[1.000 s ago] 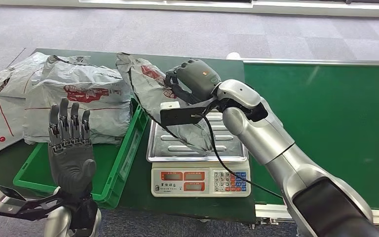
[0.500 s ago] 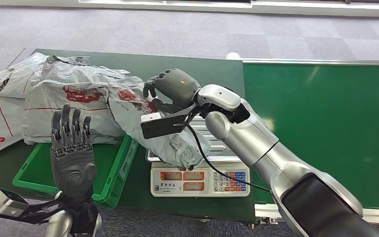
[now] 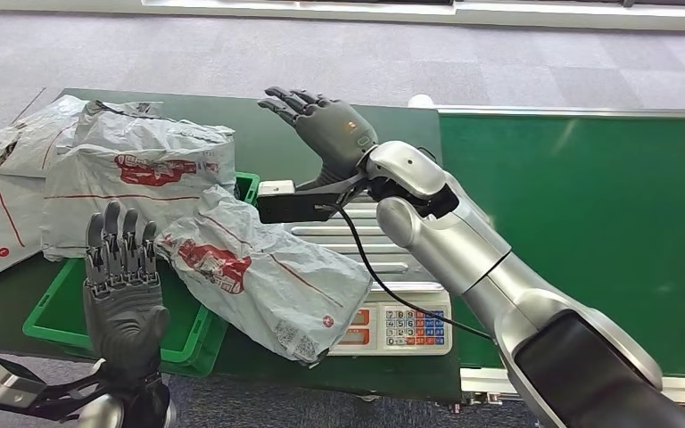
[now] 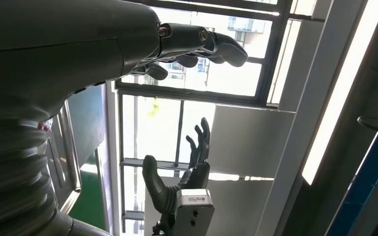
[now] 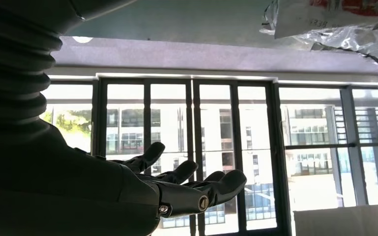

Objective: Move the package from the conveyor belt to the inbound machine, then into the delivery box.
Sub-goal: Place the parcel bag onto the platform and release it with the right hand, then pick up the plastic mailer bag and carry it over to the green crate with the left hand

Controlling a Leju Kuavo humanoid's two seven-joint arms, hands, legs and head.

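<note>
The right hand has its fingers spread and released, holding nothing, raised above the far side of the scale. The grey package lies free, draped over the scale's left front corner and the near right rim of the green bin beside it. The left hand, fingers straight and apart, empty, stands upright left of the scale, before the bin. Right of the scale runs the conveyor belt.

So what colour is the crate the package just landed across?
Green crate, clearest in the head view; the grey package overlaps its corner.
</note>
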